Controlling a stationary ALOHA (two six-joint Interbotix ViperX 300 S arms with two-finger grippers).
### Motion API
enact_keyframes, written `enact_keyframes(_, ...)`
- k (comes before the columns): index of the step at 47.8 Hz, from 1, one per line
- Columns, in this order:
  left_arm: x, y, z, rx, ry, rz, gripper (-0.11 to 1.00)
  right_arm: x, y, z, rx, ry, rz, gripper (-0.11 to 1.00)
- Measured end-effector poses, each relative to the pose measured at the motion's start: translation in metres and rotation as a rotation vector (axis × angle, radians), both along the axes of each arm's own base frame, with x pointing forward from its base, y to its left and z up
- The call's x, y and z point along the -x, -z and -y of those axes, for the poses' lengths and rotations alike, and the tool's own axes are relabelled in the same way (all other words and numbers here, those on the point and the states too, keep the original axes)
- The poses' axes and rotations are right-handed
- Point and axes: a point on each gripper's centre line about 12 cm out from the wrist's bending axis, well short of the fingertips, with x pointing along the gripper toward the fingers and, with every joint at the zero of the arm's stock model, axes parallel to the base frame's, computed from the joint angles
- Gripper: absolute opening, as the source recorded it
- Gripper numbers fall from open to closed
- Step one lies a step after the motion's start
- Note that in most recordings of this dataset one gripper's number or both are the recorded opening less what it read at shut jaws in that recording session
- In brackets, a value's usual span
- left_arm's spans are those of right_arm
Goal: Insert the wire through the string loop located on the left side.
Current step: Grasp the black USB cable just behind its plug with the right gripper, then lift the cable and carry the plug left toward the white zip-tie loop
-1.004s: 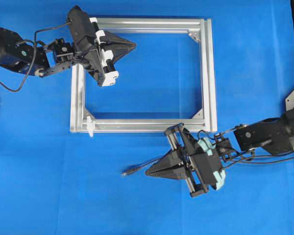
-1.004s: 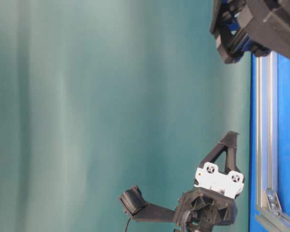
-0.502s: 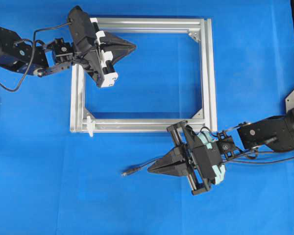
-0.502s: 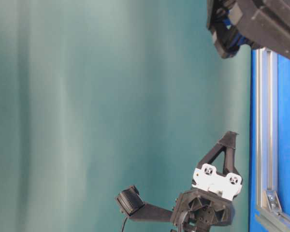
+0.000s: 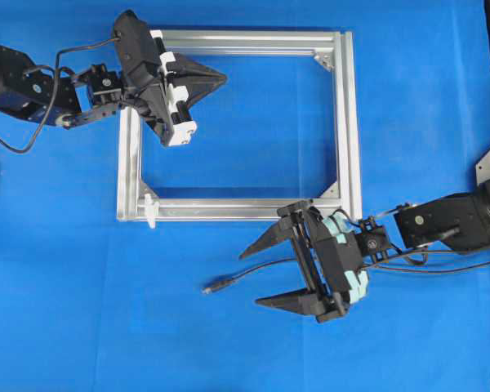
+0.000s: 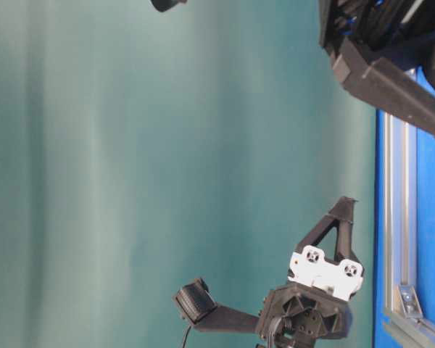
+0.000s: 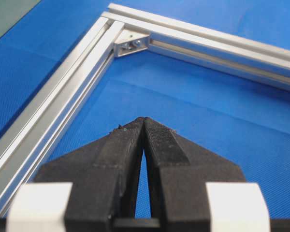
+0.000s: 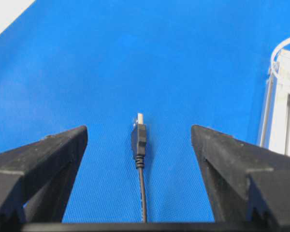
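The wire (image 5: pixel 253 268) lies on the blue mat, its dark plug (image 5: pixel 213 287) with a metal tip pointing left. In the right wrist view the plug (image 8: pixel 139 137) rests between the fingers of my right gripper (image 8: pixel 137 130), apart from both. My right gripper (image 5: pixel 251 278) is open and straddles the cable below the frame. The white string loop (image 5: pixel 150 209) stands at the frame's lower left corner; the right wrist view catches the string loop (image 8: pixel 279 47) at its right edge. My left gripper (image 5: pixel 223 79) is shut and empty over the frame's upper left; its tips (image 7: pixel 144 119) meet.
A silver aluminium frame (image 5: pixel 344 122) lies flat on the mat; its rail (image 7: pixel 63 96) runs left of my left gripper. In the table-level view my left gripper (image 6: pixel 346 204) hangs low and a right finger (image 6: pixel 391 80) crosses the top.
My right gripper has gone from shut to wide open and shifted slightly toward the frame. The wire lies where it was. The left arm has not moved.
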Motion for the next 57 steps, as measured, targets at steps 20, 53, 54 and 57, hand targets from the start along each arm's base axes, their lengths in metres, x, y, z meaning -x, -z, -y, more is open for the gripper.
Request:
enact_keyframes(20,0.0,0.0,0.0,0.001,0.0,-0.001,0.0,-0.012,0.058,0.002,-0.002,0.062,-0.137,0.9)
enact_keyframes(53,0.0,0.0,0.0,0.001,0.0,-0.003,0.0,-0.015,0.064,0.002,-0.012,0.076,-0.129,0.01)
enact_keyframes(54,0.0,0.0,0.0,0.001,-0.001,-0.001,0.0,-0.015,0.064,0.002,-0.011,0.075,-0.129,0.0)
enact_keyframes(57,0.0,0.0,0.0,0.001,-0.001,0.0,0.0,-0.015,0.065,0.003,-0.011,0.076,-0.132,0.0)
